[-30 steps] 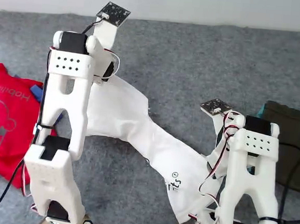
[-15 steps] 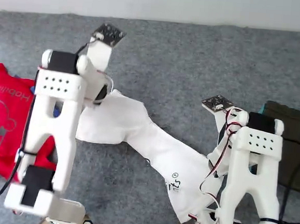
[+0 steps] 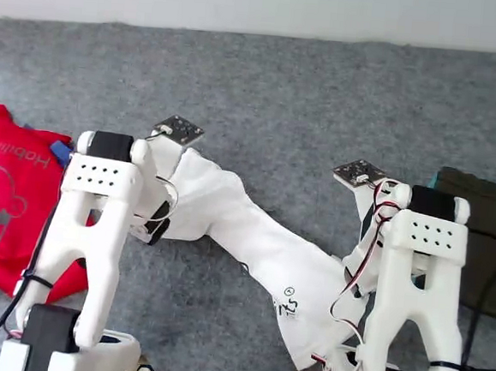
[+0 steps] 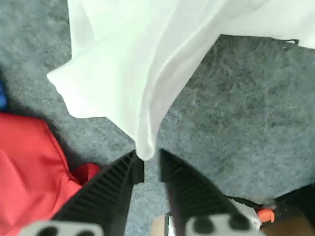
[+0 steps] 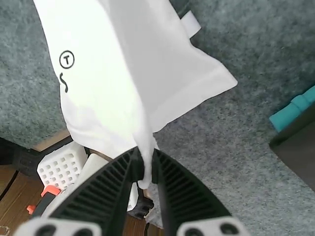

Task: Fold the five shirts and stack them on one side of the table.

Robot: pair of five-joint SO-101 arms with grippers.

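Spanning the gap between both arms, the white shirt (image 3: 261, 238) is pinched at one end, left gripper (image 4: 146, 164) opening and right gripper (image 5: 146, 164) clamped on an edge (presumably to spread it flat for folding)

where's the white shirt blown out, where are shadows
Right wrist view: white fabric shirt washed out mid-cloth, folds barely readable; left wrist view: soft shadows mark its creases; high view: even light, faint shadow on grey felt table.
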